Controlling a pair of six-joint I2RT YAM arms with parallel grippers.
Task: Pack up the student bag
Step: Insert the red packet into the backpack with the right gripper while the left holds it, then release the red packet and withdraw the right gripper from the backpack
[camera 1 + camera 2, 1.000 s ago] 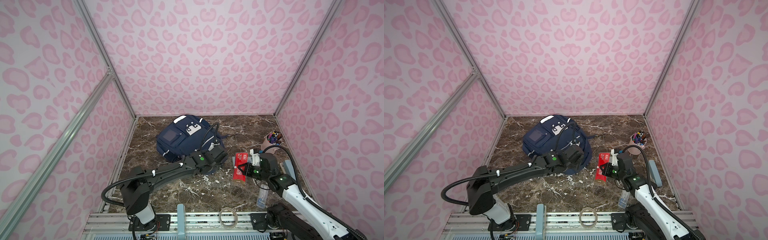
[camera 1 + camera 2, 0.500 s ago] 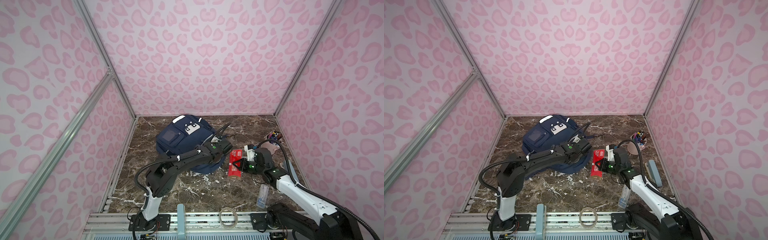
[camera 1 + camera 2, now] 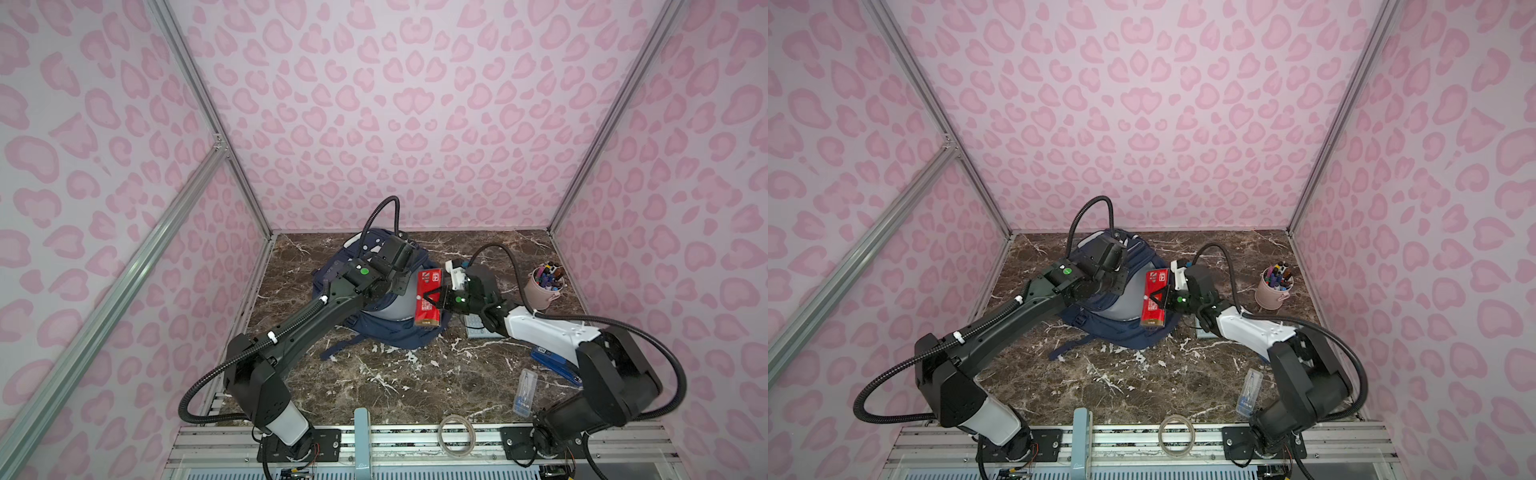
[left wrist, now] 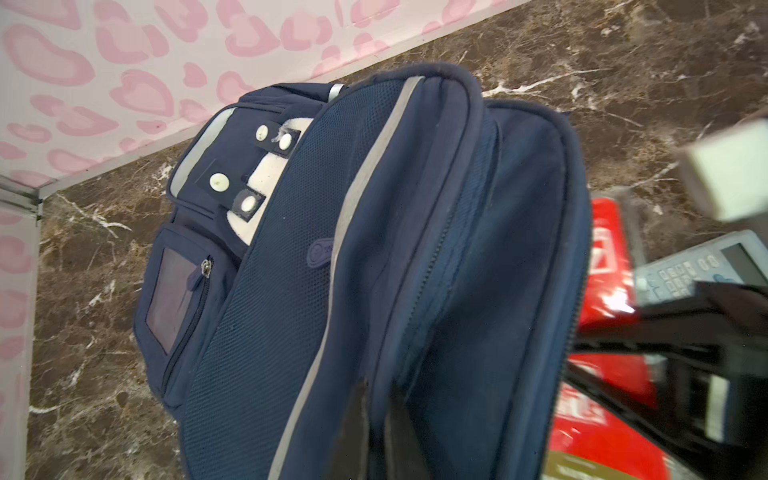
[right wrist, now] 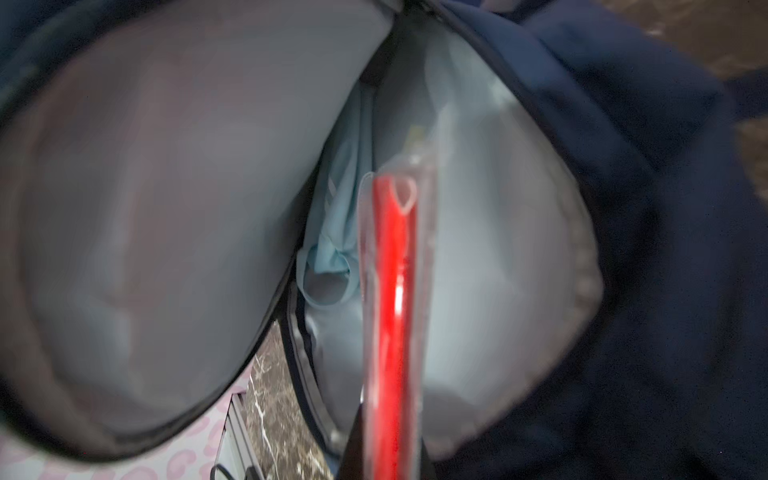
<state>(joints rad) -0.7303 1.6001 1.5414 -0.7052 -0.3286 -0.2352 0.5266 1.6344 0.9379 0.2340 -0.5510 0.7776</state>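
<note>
Marble tabletop [image 3: 395, 382] carries the student bag [image 3: 386, 334] at mid-rear; my left gripper [image 4: 376, 399] clamps its flap open, my right gripper [image 3: 434, 296] clamps a red packet [image 3: 428, 320], which I should next slide inside.

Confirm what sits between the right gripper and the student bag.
Only the red packet, pinched by the right gripper and poised at the open grey-lined mouth of the student bag. It shows clearest in the right wrist view, also in both top views.
</note>
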